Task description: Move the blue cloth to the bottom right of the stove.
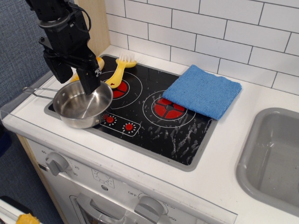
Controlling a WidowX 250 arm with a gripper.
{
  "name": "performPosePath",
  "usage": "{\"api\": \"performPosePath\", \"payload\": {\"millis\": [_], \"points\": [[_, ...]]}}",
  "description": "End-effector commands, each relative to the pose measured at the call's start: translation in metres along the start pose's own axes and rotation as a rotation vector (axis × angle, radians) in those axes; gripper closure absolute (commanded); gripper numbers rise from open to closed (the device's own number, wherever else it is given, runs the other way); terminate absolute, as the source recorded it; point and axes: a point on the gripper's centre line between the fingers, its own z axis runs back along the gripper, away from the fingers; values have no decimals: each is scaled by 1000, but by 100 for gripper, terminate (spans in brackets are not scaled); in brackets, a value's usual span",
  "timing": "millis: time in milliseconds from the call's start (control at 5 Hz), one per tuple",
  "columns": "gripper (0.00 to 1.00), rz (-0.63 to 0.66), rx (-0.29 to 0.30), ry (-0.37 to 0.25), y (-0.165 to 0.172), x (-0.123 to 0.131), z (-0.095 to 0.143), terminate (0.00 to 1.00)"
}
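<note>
The blue cloth [202,91] lies flat at the back right of the stove [161,133], covering the far edge of the right burner and hanging over onto the white counter. My gripper [74,77] is at the stove's front left, far from the cloth, just above the steel pot. Its two black fingers stand apart and hold nothing.
A steel pot [84,105] with a wire handle sits on the stove's front left corner. A yellow plastic brush [119,70] lies across the left burner. A grey sink [275,154] is at the right. A white tiled wall runs along the back.
</note>
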Motion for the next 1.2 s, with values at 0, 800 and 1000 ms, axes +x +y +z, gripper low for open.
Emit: {"api": "performPosePath", "payload": {"millis": [0,800,1000], "points": [[0,0,0,0,0,0,0,0],[0,-92,-17,14,-122,107,-22,0],[0,-95,6,8,-137,125,-33,0]]}}
